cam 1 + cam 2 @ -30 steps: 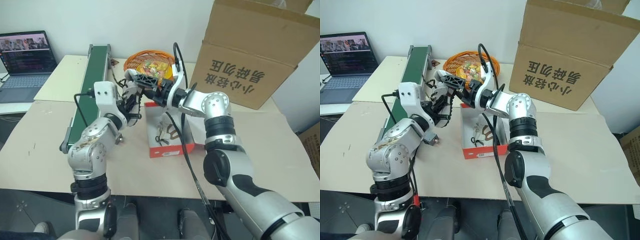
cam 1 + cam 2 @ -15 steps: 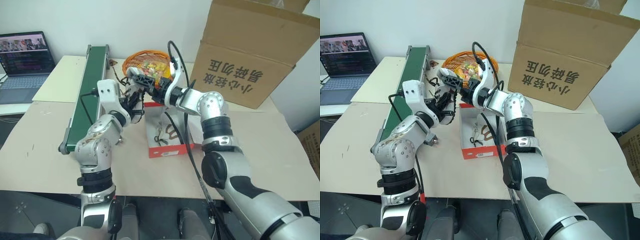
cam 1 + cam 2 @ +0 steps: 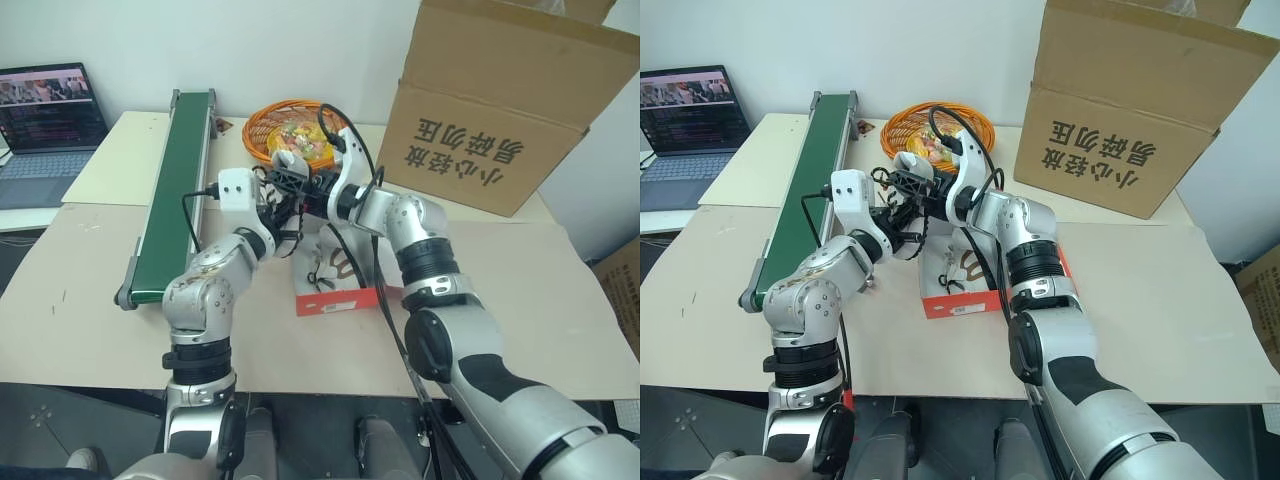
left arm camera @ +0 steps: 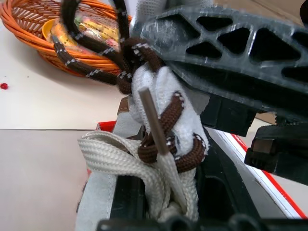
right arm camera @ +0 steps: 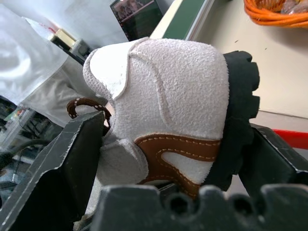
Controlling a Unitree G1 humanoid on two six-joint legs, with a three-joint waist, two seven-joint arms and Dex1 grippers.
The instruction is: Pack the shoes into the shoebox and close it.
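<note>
Beige tabletop (image 3: 90,330), brown carton (image 3: 500,110) printed 小心轻放 upside down, red shoebox (image 3: 335,298)

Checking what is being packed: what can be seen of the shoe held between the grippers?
The shoe is small, of white fuzzy fabric, with a brown stitched patch, black lugged sole, brown speckled laces and a beige pull strap. It hangs above the open red box, the left gripper shut on it, the right gripper's fingers either side.

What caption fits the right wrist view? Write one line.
White shoe with a brown patch and black sole between the right gripper fingers.
</note>
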